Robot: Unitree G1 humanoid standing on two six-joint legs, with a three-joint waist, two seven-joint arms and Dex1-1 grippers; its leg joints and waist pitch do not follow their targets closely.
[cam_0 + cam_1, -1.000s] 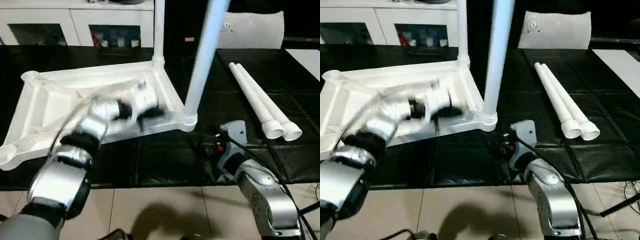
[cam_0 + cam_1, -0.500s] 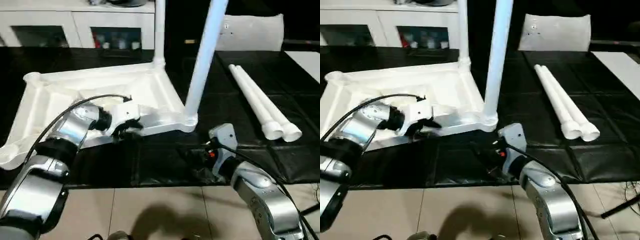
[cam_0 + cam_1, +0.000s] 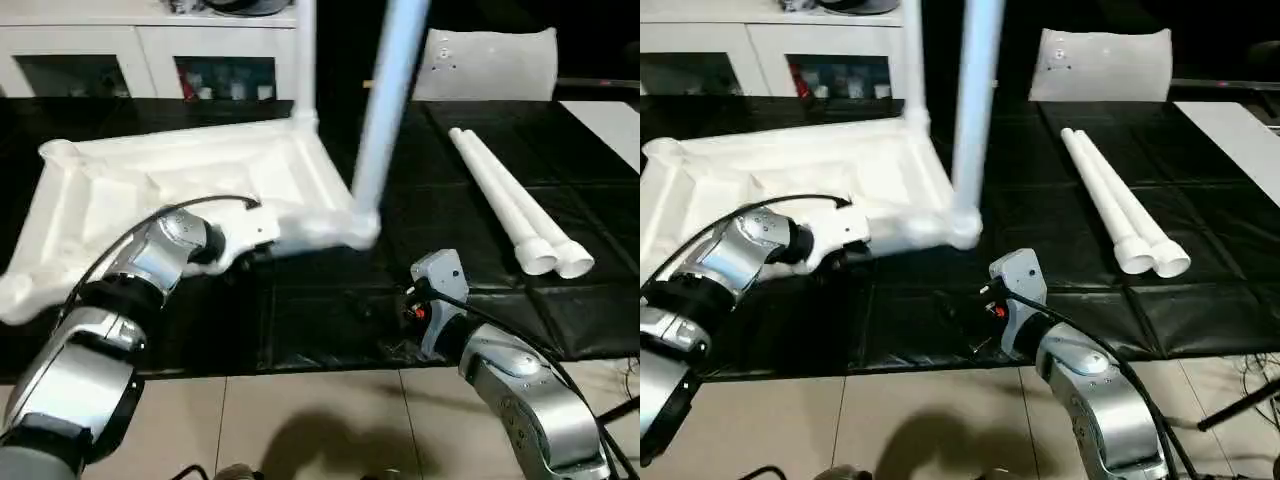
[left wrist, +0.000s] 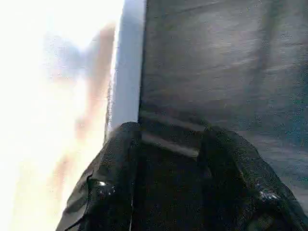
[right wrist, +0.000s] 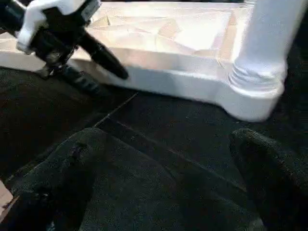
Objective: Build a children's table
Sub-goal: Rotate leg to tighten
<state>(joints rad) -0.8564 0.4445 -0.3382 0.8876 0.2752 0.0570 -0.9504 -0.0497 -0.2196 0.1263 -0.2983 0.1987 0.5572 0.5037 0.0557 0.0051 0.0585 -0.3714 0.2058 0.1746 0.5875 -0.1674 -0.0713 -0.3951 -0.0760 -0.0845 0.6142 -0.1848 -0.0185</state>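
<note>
On the black mat the upturned tabletop [image 3: 170,185] lies with two legs [image 3: 385,100] standing in its corner sockets; two more legs [image 3: 510,215] lie together well to the right; the left gripper [image 5: 98,65], fingers parted and empty, sits at the near rim; the right gripper [image 5: 163,178] hovers wide apart; plastic looks light, stiff, smooth; best gripped mid-shaft.

Glaring white across half of the left wrist view, washing out the plastic rim [image 4: 57,96]. Blurring the standing leg [image 3: 385,100] and near corner socket [image 3: 360,232] in the head views. Casting a soft shadow on the tiled floor [image 3: 330,440]. Keeping the black mat [image 3: 1200,200] dim.
</note>
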